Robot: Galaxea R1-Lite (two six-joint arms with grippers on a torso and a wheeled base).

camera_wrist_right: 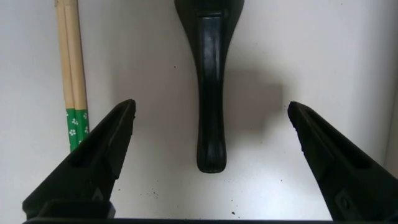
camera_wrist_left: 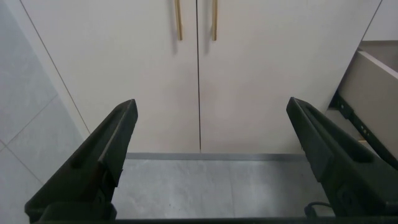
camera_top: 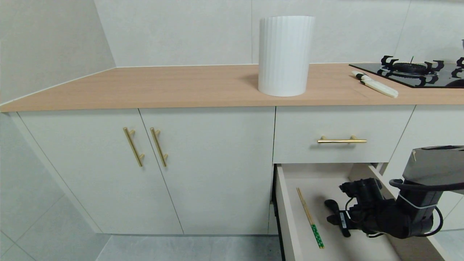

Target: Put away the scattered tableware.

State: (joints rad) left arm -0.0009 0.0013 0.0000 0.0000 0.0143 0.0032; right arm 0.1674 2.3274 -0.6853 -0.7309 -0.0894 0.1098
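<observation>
A: Nearest in the head frame, lower right: the right gripper [camera_top: 331, 212], down inside the open pale drawer [camera_top: 286, 214]. Its fingers are spread wide and nothing is held.
B: What's under it?
A: A black, glossy, plastic-looking spoon [camera_wrist_right: 208, 81] lies flat on the drawer floor. It is between the two fingers and touched by neither. Just beside it is a pair of light wooden chopsticks with green flowered ends [camera_top: 310, 218], laid roughly along the drawer's left wall.
B: So those two are judged stowed. What's left out?
A: A white-bladed knife with a black band at the handle [camera_top: 375, 86], upper right of the head frame. It lies on the wooden countertop [camera_top: 163, 87], right of the tall white ribbed cylinder [camera_top: 284, 56]. It is just beside the near edge of the black glass hob [camera_top: 409, 77].
B: Handling?
A: It is expected to be light and stiff. The surface looks smooth, so slip is likely under a weak pinch. It lies flat, so little height is offered to the fingers. The blade could be brittle if ceramic, which can't be confirmed. The banded end, farther from the counter's front edge, is judged the place to be gripped, across its width. The blade is best left alone.
B: Left side?
A: The left gripper [camera_wrist_left: 211, 109] is likewise spread wide and empty. It sits low, facing the pale cabinet doors [camera_wrist_left: 112, 68] with brass bar handles [camera_wrist_left: 179, 18].
B: Risk?
A: The drawer rim must be cleared before the counter is reached.
</observation>
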